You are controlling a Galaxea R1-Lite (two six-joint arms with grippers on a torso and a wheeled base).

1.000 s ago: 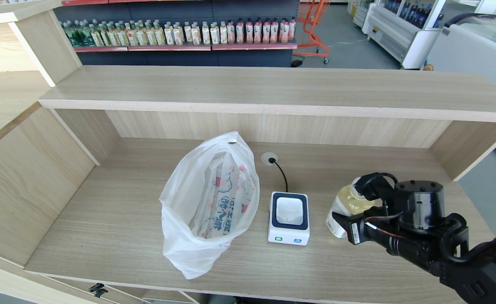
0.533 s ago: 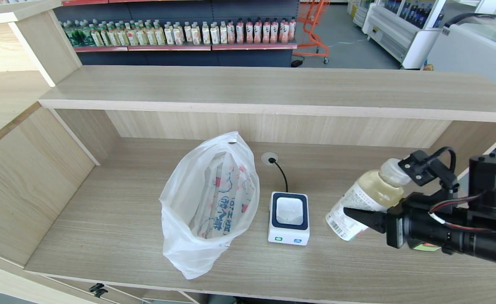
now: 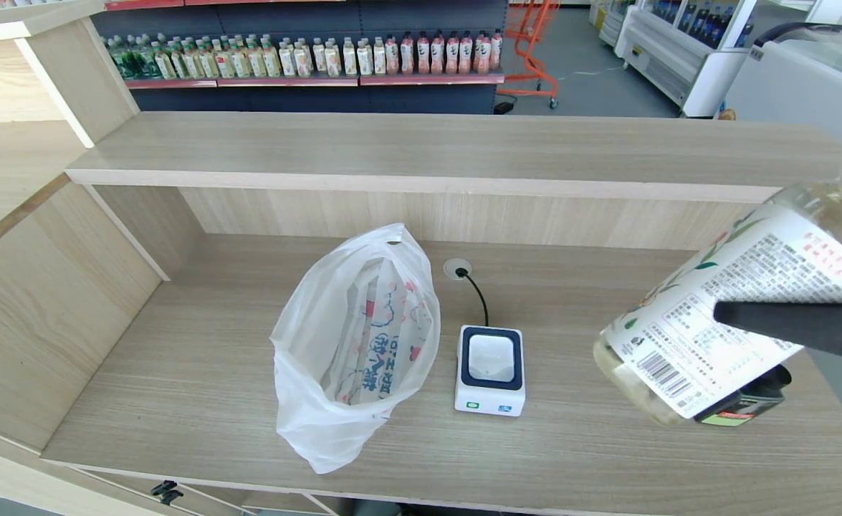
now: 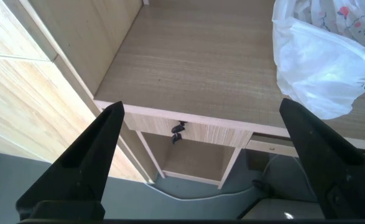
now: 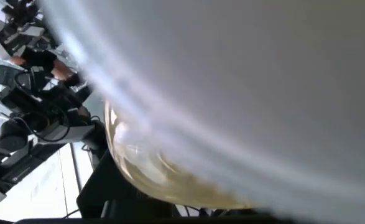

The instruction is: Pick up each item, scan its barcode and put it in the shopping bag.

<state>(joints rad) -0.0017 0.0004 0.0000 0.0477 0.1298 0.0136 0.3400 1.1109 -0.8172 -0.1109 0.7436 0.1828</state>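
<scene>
The bottle (image 3: pixel 750 276) hangs tilted above the right end of the tabletop (image 3: pixel 191 387), barcode facing my head camera, the right jaws clamped across its label. Down to its left sits the scanner (image 3: pixel 489 369), just beside the shopping bag (image 3: pixel 306 401) (nothing inside); the left jaws gape empty off the tabletop's front edge.

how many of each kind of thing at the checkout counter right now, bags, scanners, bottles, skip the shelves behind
shopping bag: 1 (empty, the print is on the bag itself)
barcode scanner: 1
bottle: 1 (held up off the counter)
total: 3
</scene>
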